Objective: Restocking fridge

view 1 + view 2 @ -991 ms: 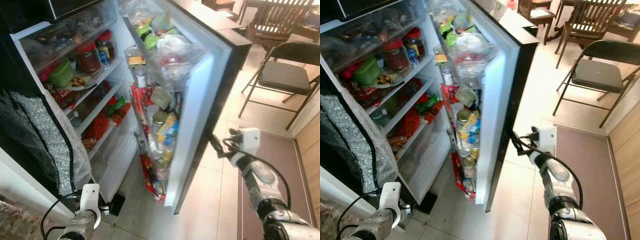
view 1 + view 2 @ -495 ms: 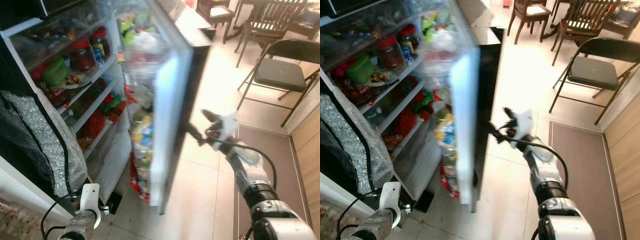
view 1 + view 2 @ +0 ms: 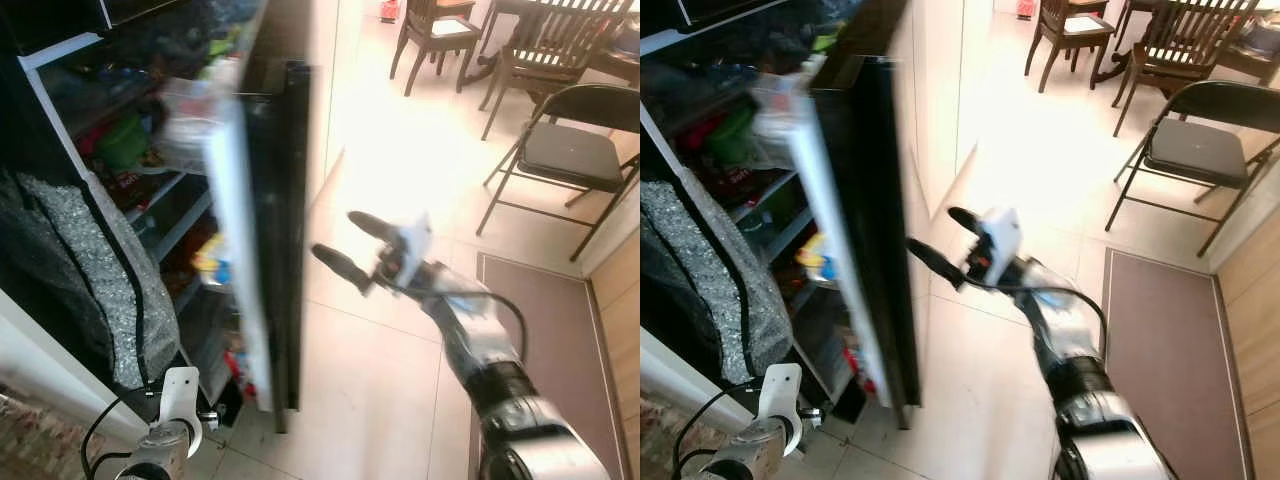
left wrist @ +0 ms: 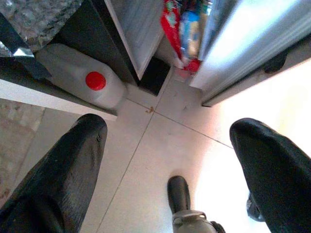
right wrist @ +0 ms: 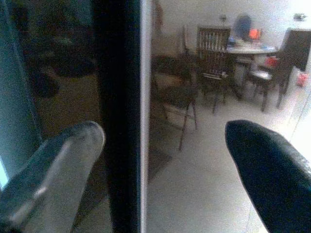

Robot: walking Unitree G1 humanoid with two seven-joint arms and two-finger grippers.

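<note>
Fridge door [image 3: 270, 230] edge-on, upright — right tool [image 3: 345, 245] spread beside it

Black fridge door [image 3: 275, 200], white jug [image 4: 77, 77] w/ red cap [image 4: 95, 80], silver glittery bag [image 3: 90, 270], cream floor tiles [image 3: 380, 170].

floor: pale tiles [image 3: 380, 380] | black folding chair [image 3: 570, 150] | wooden dining chairs [image 3: 545, 45] | brown mat [image 3: 560, 320]

We are seeing our right arm [image 3: 480, 345] showing as silver jointed segments with a black cable looping along it, ending in a white block at the wrist. Its tool [image 3: 345, 245] is carrying two long black fingers [image 3: 340, 268] with rounded tips. Our left arm [image 3: 165, 440] is showing a white wrist housing, a black cable trailing beside it, and black textured fingers [image 4: 73, 165].
</note>
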